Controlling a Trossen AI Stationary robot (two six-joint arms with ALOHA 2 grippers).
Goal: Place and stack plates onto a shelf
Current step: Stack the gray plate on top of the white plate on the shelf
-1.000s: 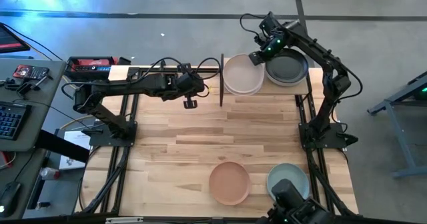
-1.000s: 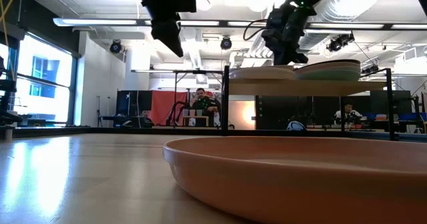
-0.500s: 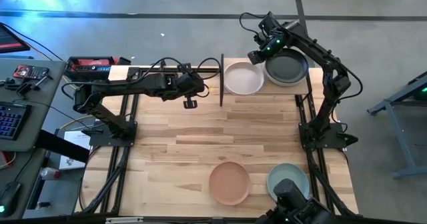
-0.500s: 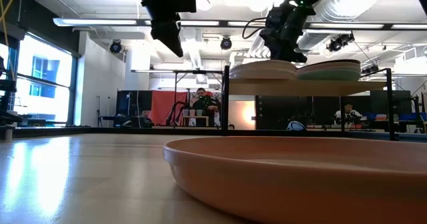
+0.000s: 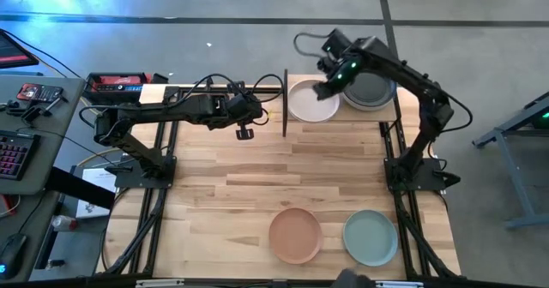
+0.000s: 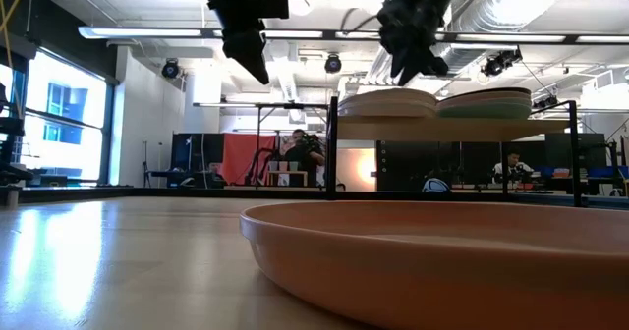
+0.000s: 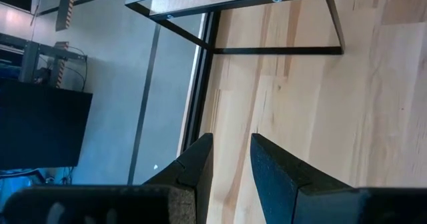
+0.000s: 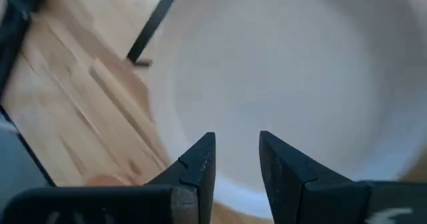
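Observation:
The shelf (image 5: 341,116) stands at the table's far edge and bears two stacks of plates. A white plate (image 5: 304,105) tops the left stack and a dark grey one (image 5: 374,91) the right stack. My right gripper (image 5: 320,90) hangs open just above the white plate (image 8: 287,71), clear of it in the low view (image 6: 406,73). My left gripper (image 5: 244,133) hovers open over bare table left of the shelf, well above the wood (image 7: 231,141). A terracotta plate (image 5: 295,235) and a pale teal plate (image 5: 371,237) lie flat near the table's front edge.
The middle of the wooden tabletop (image 5: 257,181) is bare. The shelf's black upright (image 5: 284,104) stands between my two grippers. A red case (image 5: 118,84) lies at the far left. Beside the table is a desk with a keyboard (image 5: 10,155). People sit in the room behind (image 6: 303,153).
My right gripper has come off the white plate's right rim and gone up and toward the table's front, ending over that plate. The plate, held slightly raised a second ago, now lies flat on the left stack.

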